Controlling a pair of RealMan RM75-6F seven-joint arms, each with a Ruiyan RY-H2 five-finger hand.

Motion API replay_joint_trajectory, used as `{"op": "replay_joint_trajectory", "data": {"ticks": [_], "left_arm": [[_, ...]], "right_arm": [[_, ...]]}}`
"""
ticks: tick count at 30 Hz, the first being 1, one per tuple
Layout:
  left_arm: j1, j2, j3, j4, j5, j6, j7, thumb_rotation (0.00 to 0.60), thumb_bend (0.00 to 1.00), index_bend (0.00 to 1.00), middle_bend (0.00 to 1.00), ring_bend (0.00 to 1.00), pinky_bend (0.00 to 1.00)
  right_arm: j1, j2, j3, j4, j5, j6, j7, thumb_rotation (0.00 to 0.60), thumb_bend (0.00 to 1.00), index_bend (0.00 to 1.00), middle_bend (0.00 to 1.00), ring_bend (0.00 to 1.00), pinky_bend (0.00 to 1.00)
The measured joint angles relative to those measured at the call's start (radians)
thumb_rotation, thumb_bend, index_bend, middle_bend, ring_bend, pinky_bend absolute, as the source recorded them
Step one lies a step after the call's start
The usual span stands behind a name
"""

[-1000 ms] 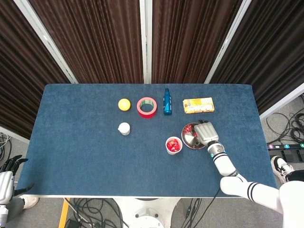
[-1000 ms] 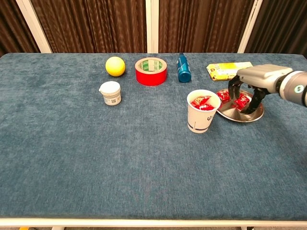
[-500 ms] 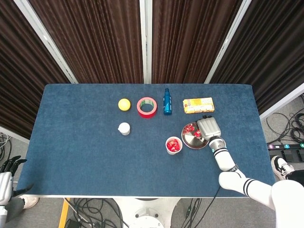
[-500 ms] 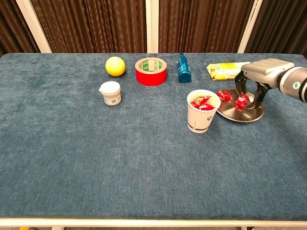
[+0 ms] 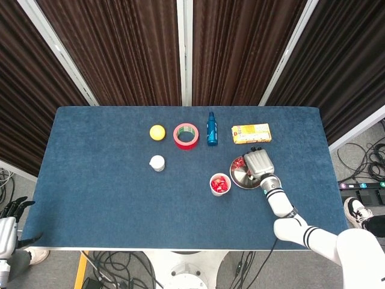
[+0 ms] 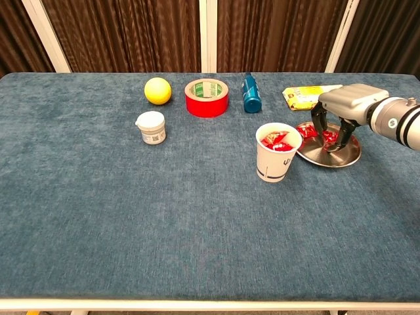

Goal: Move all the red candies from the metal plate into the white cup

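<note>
The metal plate [image 6: 341, 157] lies right of the white cup [image 6: 276, 159], which holds several red candies [image 6: 274, 140]. More red candies [image 6: 304, 130] remain on the plate's far side. My right hand [image 6: 336, 113] hangs over the plate, fingers [image 6: 317, 123] pointing down and apart on either side of one red candy [image 6: 328, 136] that lies on the plate. From above, the right hand [image 5: 258, 164] covers the plate [image 5: 239, 178], with the cup [image 5: 220, 184] to its left. My left hand [image 5: 8, 221] hangs beyond the table's near left corner, holding nothing.
Along the far side stand a yellow ball [image 6: 157, 90], a red tape roll [image 6: 207, 97], a blue bottle [image 6: 251, 93] and a yellow box [image 6: 308, 95]. A small white jar [image 6: 151, 127] stands left of the cup.
My right hand rose and drew back to the right, then came left and down again over the plate's candies. The left hand stayed put.
</note>
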Motion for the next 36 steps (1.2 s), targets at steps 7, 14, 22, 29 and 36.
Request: {"op": "replay_joint_trajectory", "data": {"ticks": [7,14,22,29,36], "left_arm": [[0.000,-0.003,0.000,0.008,0.003,0.002,-0.008,0.600,0.09,0.30,0.25,0.17,0.28],[0.000,-0.005,0.001,0.013,0.005,0.002,-0.016,0.600,0.09,0.30,0.25,0.17,0.28],[-0.003,-0.008,0.001,0.018,0.008,-0.001,-0.020,0.600,0.09,0.30,0.25,0.17,0.28],[-0.002,-0.008,0.001,0.017,0.008,0.002,-0.017,0.600,0.09,0.30,0.25,0.17,0.28],[0.002,-0.006,0.002,0.014,0.006,0.005,-0.015,0.600,0.09,0.30,0.25,0.17,0.28]], "right_arm": [[-0.017,0.019,-0.004,-0.040,0.004,0.013,-0.019,0.600,0.17,0.50,0.43,0.21,0.27],[-0.035,0.047,0.000,-0.108,0.005,0.028,-0.010,0.600,0.18,0.50,0.44,0.21,0.27],[-0.063,0.102,0.006,-0.175,-0.006,0.069,0.009,0.600,0.17,0.50,0.44,0.22,0.27],[-0.066,0.100,0.001,-0.173,0.050,0.046,-0.031,0.600,0.17,0.50,0.44,0.21,0.26],[-0.062,0.084,-0.002,-0.176,0.041,0.041,-0.026,0.600,0.17,0.50,0.44,0.21,0.26]]}}
